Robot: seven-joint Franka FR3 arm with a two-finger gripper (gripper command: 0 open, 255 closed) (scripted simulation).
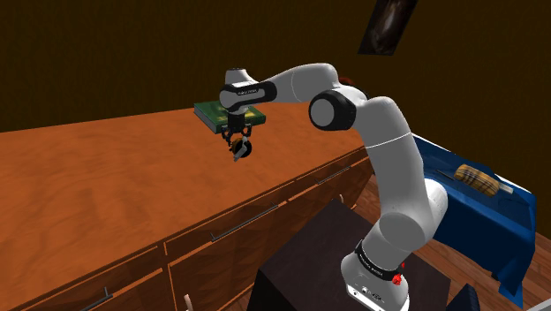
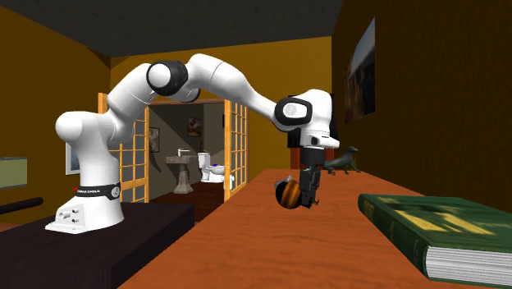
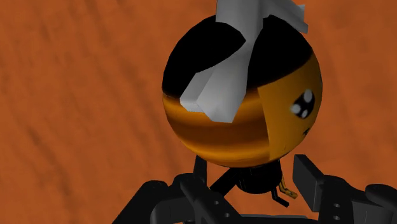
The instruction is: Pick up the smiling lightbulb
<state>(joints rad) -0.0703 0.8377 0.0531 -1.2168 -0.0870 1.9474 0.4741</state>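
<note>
1. The dark stand sits at the shoulder view's lower right, in front of a row of wooden drawers.
2. The arm reaches from the stand up and to the left, over the wooden surface.
3. The tool points down and is clenched on the bulb, gripping its dark base between both fingers.
4. The bulb is orange and black with a face on one side. It hangs over the surface, and its globe juts to the second exterior view's left of the fingers.
5. A green book lies flat on the surface, just beyond the tool.
6. A framed picture hangs on the far wall.
</note>
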